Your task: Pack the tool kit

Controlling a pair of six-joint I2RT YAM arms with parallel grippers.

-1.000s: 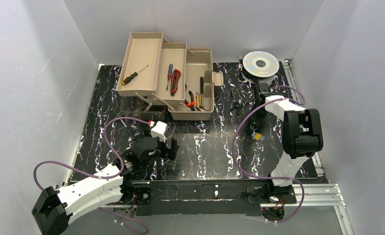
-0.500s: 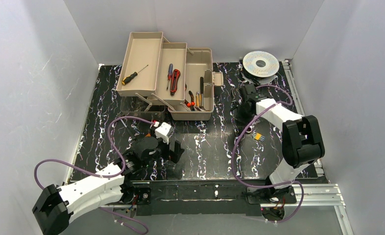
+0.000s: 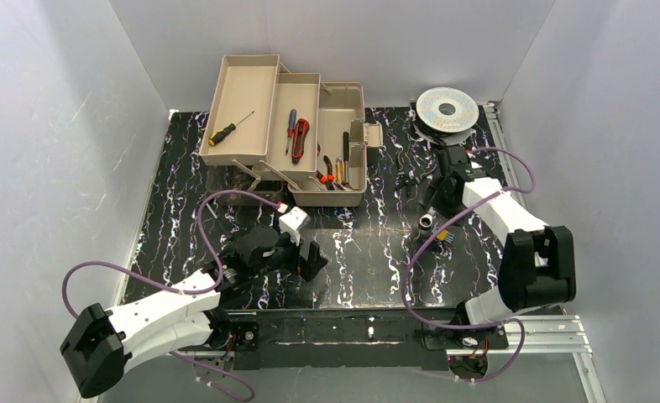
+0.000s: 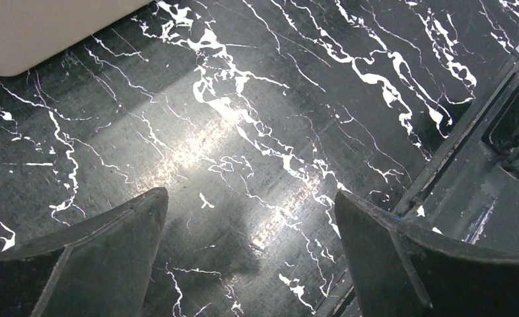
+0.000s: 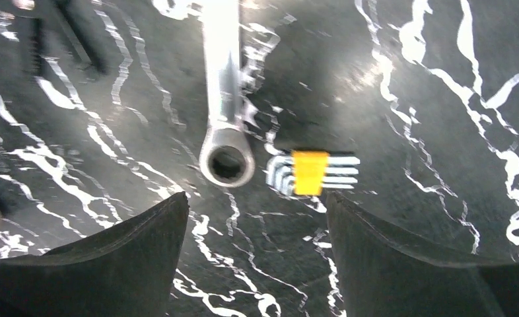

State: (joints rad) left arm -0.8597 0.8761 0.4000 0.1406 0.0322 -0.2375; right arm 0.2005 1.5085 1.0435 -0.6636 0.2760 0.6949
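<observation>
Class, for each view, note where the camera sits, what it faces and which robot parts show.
Top external: above, behind both arms, which show; faces down at table, toolbox.
Left wrist: faces table; own open jaws.
Right wrist: faces wrench, hex keys; own open jaws.
Shared: wrench, in top and right wrist.

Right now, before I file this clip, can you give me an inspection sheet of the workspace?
Surface: black table with white veining and some glare.
Job's things: beige toolbox open at the back, trays folded out. A screwdriver lies in the left tray. A wrench and a hex key set lie loose on the table.
Clutter: silver spool at the back right.
Grippers: left gripper open and empty over bare table. Right gripper open, holding nothing, just short of the wrench's ring end.
Cables: purple cables loop beside both arms.
Surroundings: pale walls on three sides.
</observation>
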